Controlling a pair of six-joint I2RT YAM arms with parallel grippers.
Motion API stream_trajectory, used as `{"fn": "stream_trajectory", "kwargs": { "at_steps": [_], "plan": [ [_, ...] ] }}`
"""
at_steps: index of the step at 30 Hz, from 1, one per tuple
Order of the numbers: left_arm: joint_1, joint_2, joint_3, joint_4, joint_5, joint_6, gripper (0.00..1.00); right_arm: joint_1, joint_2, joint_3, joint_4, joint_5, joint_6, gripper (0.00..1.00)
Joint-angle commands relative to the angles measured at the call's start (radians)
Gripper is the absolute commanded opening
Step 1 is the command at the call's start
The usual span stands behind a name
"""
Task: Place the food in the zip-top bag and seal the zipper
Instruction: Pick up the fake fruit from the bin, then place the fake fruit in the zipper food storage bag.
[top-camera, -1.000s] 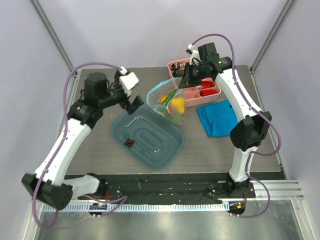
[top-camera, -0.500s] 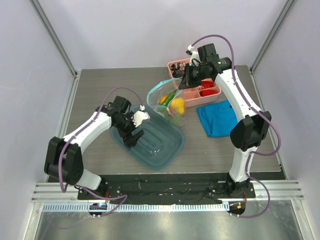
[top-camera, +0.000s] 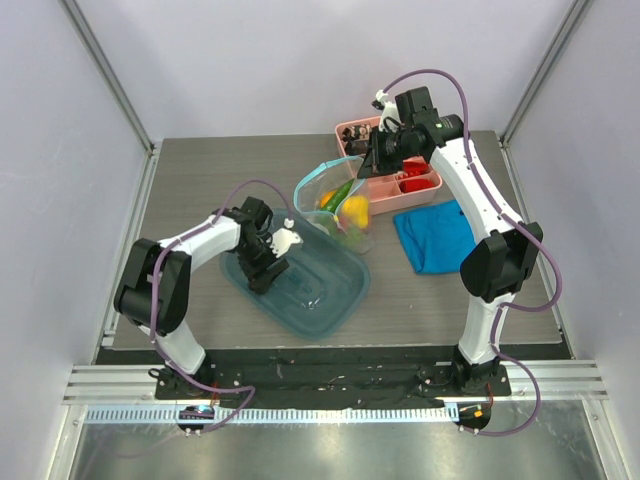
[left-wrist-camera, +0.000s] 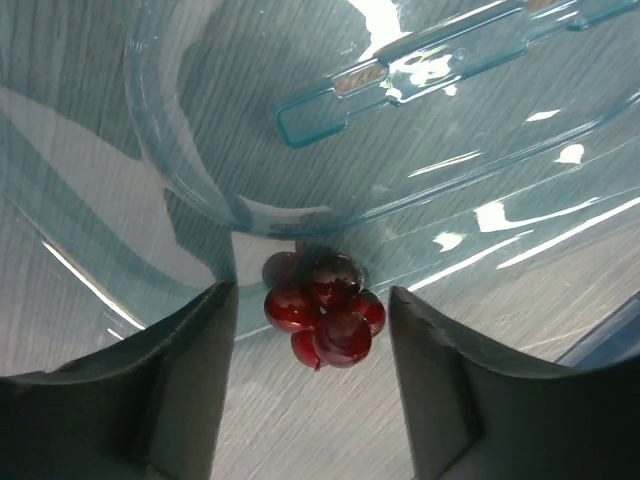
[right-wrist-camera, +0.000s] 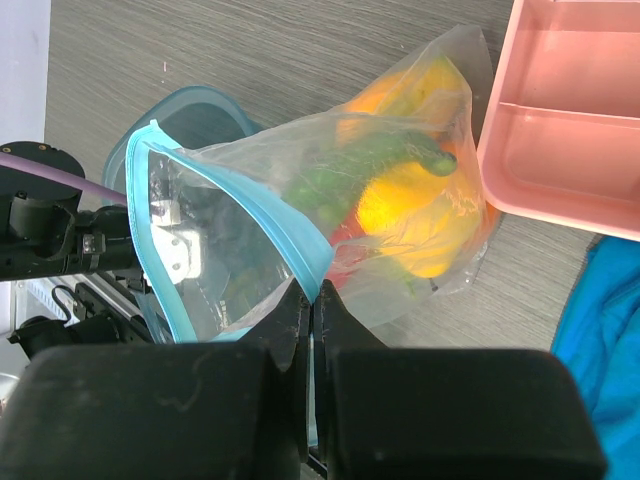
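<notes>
The left gripper (left-wrist-camera: 312, 297) reaches down into the teal tray (top-camera: 335, 300) near the middle of the top view. Its jaws stand apart on either side of the dark cherries (left-wrist-camera: 322, 312), with a gap showing between each finger and the fruit. The cherries are a small red cluster on the tray's clear floor, at the lower centre of the left wrist view and close to the tray's curved wall (left-wrist-camera: 190, 150). From above the gripper hides them. The right gripper (right-wrist-camera: 313, 300), in the upper right of the top view, has its jaws pressed together on the zip-top bag (right-wrist-camera: 300, 190), pinching it at the upper right end of the zipper (right-wrist-camera: 250, 200). The bag's mouth gapes towards the left of the right wrist view. Inside the bag lie a green cucumber (right-wrist-camera: 370, 160) and a yellow-orange mango (right-wrist-camera: 400, 205), with other pieces too crowded to tell apart. In the top view the bag sits at the tray's upper right edge, just left of the pink divided box (top-camera: 400, 188). A blue cloth (top-camera: 435, 235) lies below that box.
</notes>
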Motion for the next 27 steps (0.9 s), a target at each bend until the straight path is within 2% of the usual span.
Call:
{"fn": "stream_trajectory", "kwargs": {
  "at_steps": [1,4,5,7,8,9,14,16,21,24,27],
  "plan": [
    [0.006,-0.019,0.013,0.004,-0.010,-0.002,0.61,-0.003,-0.028,0.011,0.010,0.001,-0.016,0.01],
    [0.006,-0.062,0.064,-0.033,0.020,-0.007,0.45,-0.003,-0.025,0.015,0.010,-0.005,-0.014,0.01],
    [0.006,-0.073,0.099,-0.046,0.041,-0.009,0.36,-0.001,-0.024,0.017,0.012,-0.010,-0.014,0.01],
    [0.006,-0.096,0.141,-0.092,0.073,-0.012,0.24,-0.003,-0.021,0.020,0.012,-0.014,-0.014,0.01],
    [0.006,-0.116,0.168,-0.106,0.108,-0.018,0.15,-0.001,-0.021,0.018,0.012,-0.017,-0.016,0.01],
    [0.006,-0.125,0.223,-0.120,0.125,-0.021,0.11,-0.003,-0.022,0.020,0.012,-0.019,-0.017,0.01],
    [0.006,-0.151,0.427,-0.188,0.234,-0.070,0.00,-0.001,-0.022,0.014,0.012,-0.024,-0.022,0.01],
    [0.006,-0.143,0.563,-0.172,0.290,-0.136,0.00,-0.003,-0.027,0.011,0.012,-0.028,-0.025,0.01],
    [-0.017,-0.078,0.762,0.134,0.299,-0.387,0.00,-0.001,-0.028,-0.009,0.013,-0.047,-0.030,0.01],
    [-0.070,-0.015,0.872,0.197,0.262,-0.417,0.00,-0.003,-0.027,-0.006,0.012,-0.050,-0.028,0.01],
    [-0.124,0.051,0.908,0.219,0.256,-0.432,0.00,-0.001,-0.027,0.003,0.010,-0.048,-0.027,0.01]
  ]
}}
